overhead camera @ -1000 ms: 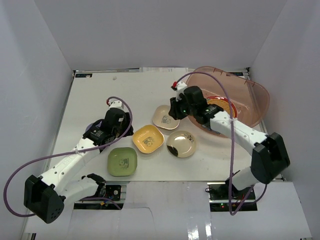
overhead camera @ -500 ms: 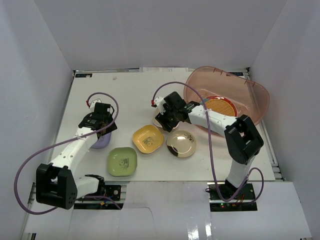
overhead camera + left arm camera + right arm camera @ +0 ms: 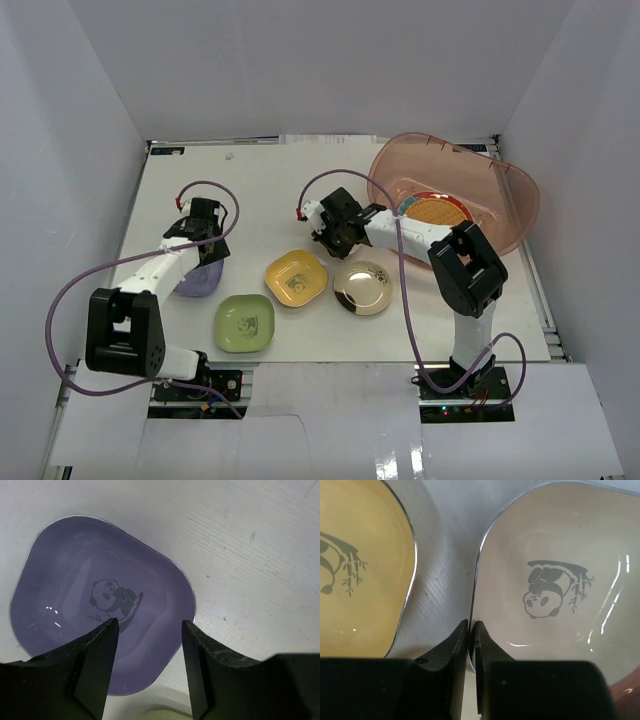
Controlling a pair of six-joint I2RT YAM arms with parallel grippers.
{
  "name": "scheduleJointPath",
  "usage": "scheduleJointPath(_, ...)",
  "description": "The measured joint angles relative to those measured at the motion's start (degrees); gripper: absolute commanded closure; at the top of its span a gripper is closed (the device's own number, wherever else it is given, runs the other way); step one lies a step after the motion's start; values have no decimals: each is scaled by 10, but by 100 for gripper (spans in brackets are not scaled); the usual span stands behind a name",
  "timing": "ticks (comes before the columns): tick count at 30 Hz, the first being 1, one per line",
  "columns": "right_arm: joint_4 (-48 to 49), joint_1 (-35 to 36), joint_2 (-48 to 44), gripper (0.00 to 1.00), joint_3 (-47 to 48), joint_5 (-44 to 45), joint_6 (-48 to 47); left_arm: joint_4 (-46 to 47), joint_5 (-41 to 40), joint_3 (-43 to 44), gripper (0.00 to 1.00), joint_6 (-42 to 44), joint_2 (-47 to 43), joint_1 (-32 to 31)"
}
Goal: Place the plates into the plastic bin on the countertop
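Top view: countertop [image 3: 260, 190], with the plastic bin [image 3: 520, 215] at the far right corner. 1 orange woven plate [image 3: 437, 213] lies inside the bin, with a red rim showing around it.

4 plates show on the countertop outside the bin:
- lavender plate [image 3: 195, 282], near the left edge, about halfway between the far and near edges
- green plate [image 3: 244, 323], close to the near edge, left of centre
- yellow plate [image 3: 296, 277], near the centre
- gold plate [image 3: 362, 287], just right of the yellow plate, not touching it

Left gripper [image 3: 208, 255]: over the lavender plate. In the wrist view, the left gripper [image 3: 150, 650] has its 2 fingers [image 3: 95, 655] spread wide apart over the plate's rim. The lavender plate [image 3: 75, 575] has a panda print and sits flat. Nothing is held. I cannot tell whether the fingers touch the plate.

Right gripper [image 3: 335, 228]: at mid-table, just left of the bin, and covering most of a 5th plate. In the wrist view, the right gripper [image 3: 471, 626] has its fingers [image 3: 452, 647] almost together, pinching the thin rim of the cream plate [image 3: 555, 580]. The yellow plate [image 3: 355, 570] lies just beside it, with a strip of bare countertop between the 2.
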Motion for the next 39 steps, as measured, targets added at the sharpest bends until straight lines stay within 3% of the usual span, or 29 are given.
scheduleJointPath(7, 11, 0, 0, 92, 44, 6, -8, 15, 27, 5, 45, 19, 65, 14)
scheduleJointPath(11, 10, 0, -15, 92, 91, -9, -5, 26, 46, 5, 62, 26, 77, 34)
scheduleJointPath(12, 12, 0, -26, 92, 101, -9, -4, 27, 50, 5, 73, 28, 80, 38)
scheduleJointPath(14, 17, 0, -63, 92, 121, -2, -3, 30, 56, 6, 81, 29, 85, 45)
scheduleJointPath(15, 22, 0, -83, 92, 129, 9, -3, 31, 59, 6, 90, 30, 85, 46)
scheduleJointPath(18, 43, -6, -147, 92, 150, 59, -3, 34, 67, 7, 100, 32, 85, 49)
scheduleJointPath(20, 61, -26, -180, 92, 152, 91, 2, 36, 72, 7, 100, 33, 85, 49)
scheduleJointPath(26, 82, -170, -213, 92, 61, 178, 53, 37, 92, 7, 75, 34, 85, 49)
scheduleJointPath(30, 41, -244, -200, 92, -18, 186, 86, 39, 101, 7, 73, 34, 85, 49)
scheduleJointPath(35, 20, -262, -181, 91, -43, 173, 118, 40, 107, 7, 73, 35, 85, 49)
scheduleJointPath(39, 31, -261, -162, 79, -55, 160, 140, 41, 107, 7, 86, 37, 90, 49)
